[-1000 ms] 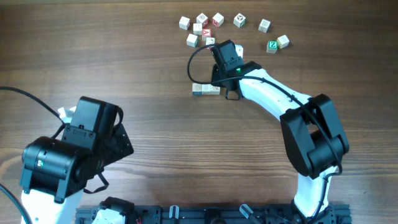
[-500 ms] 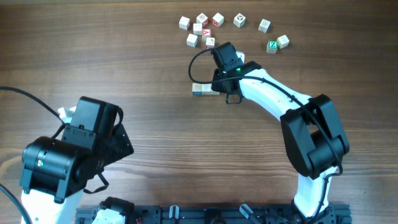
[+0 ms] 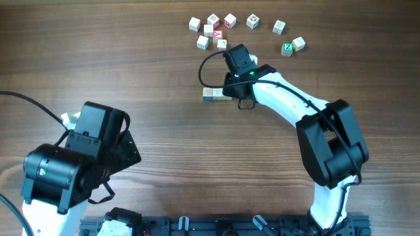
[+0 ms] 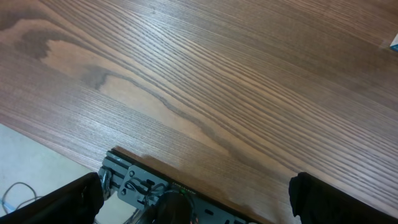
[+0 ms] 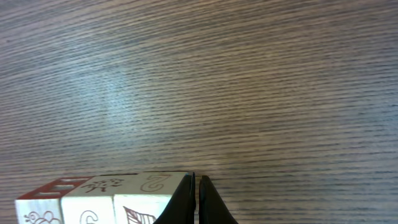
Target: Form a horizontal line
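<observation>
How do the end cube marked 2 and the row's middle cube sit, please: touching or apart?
Touching. The right wrist view shows the end cube flush against the middle cube, only a seam between.

Robotics lab bench — wood-grain table (image 3: 118,46), black mounting rail (image 3: 216,226).

In the right wrist view's lower left, the horizontal line (image 5: 106,199) shows a "2" and apparently a "6". Overhead, upper right, a loose cube (image 3: 287,48) bears a green "Z".
</observation>
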### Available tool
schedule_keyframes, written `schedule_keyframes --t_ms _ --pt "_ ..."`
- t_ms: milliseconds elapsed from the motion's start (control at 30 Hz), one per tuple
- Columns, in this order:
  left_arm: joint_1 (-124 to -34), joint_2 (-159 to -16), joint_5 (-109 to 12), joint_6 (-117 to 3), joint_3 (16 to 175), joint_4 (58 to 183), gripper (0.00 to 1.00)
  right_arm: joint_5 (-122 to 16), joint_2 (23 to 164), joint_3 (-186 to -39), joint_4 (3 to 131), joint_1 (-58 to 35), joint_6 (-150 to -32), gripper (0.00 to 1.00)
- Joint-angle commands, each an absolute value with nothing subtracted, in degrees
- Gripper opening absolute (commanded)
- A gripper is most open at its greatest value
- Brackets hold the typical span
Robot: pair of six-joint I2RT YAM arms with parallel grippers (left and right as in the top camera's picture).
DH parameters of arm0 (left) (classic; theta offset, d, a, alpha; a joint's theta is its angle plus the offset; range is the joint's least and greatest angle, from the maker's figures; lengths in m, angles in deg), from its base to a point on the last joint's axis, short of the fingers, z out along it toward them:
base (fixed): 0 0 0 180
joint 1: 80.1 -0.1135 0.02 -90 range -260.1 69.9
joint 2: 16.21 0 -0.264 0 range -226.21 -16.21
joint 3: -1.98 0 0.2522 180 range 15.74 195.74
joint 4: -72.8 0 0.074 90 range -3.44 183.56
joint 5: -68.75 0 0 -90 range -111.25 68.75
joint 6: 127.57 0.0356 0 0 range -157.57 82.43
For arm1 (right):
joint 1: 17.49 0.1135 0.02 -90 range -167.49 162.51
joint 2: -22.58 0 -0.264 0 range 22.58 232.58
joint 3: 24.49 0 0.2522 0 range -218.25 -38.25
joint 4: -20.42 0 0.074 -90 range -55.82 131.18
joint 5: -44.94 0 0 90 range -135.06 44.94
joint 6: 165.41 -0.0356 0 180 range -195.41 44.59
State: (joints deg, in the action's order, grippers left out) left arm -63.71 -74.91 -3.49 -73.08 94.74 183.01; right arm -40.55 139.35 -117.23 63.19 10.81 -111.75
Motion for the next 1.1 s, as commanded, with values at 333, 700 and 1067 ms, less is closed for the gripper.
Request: schedule_keyframes --t_ms 333,700,1067 --pt "-64.0 -75.1 -2.6 -74.1 94.6 183.0 1.0 -42.0 137.6 -118.4 62.3 10.9 -111.4 0.05" --pt "-64.0 -75.1 -2.6 -74.1 94.6 183.0 1.0 -37.4 137.6 -118.4 63.8 10.9 -113.2 0.05" --pt "-64.0 -75.1 -2.6 -74.1 94.6 183.0 1.0 -25.2 121.6 -118.6 75.8 10.9 -115.8 0.05"
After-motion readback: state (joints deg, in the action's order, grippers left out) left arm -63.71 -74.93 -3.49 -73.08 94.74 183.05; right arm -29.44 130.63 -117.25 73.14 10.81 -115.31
